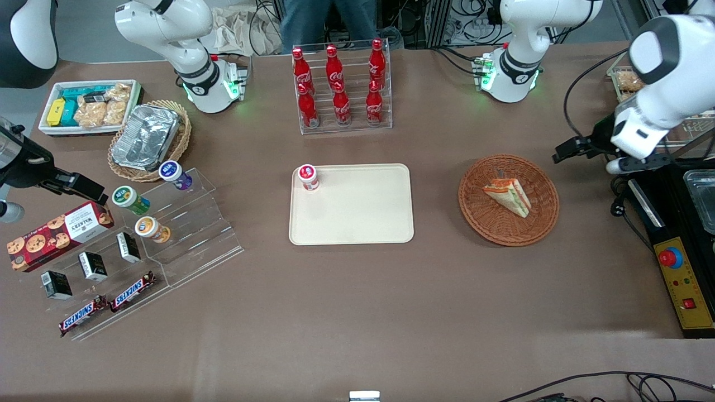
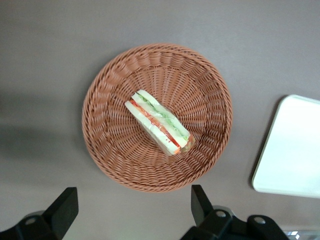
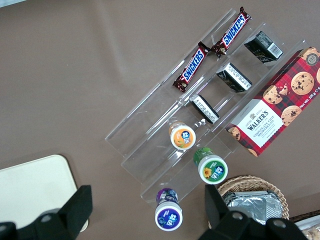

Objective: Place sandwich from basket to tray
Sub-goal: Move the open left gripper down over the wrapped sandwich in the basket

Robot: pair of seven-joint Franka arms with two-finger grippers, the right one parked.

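The sandwich [image 1: 508,195], a pale wedge with green and red-orange filling, lies in the middle of the round reddish-brown basket [image 1: 491,223]. The cream tray [image 1: 357,218] lies beside the basket, toward the parked arm's end of the table. My left gripper [image 1: 564,152] hangs high above the table beside the basket, toward the working arm's end, open and empty. In the left wrist view the open gripper [image 2: 132,210] is just off the rim of the basket [image 2: 115,150]. The sandwich [image 2: 160,122] lies in it, and a corner of the tray [image 2: 290,150] shows.
A small red-capped cup [image 1: 308,177] stands on one tray corner. A clear rack of cola bottles [image 1: 341,84] stands farther from the camera than the tray. A yellow control box [image 1: 678,279] sits at the working arm's end. A clear stepped stand [image 1: 167,223] with snacks lies toward the parked arm's end.
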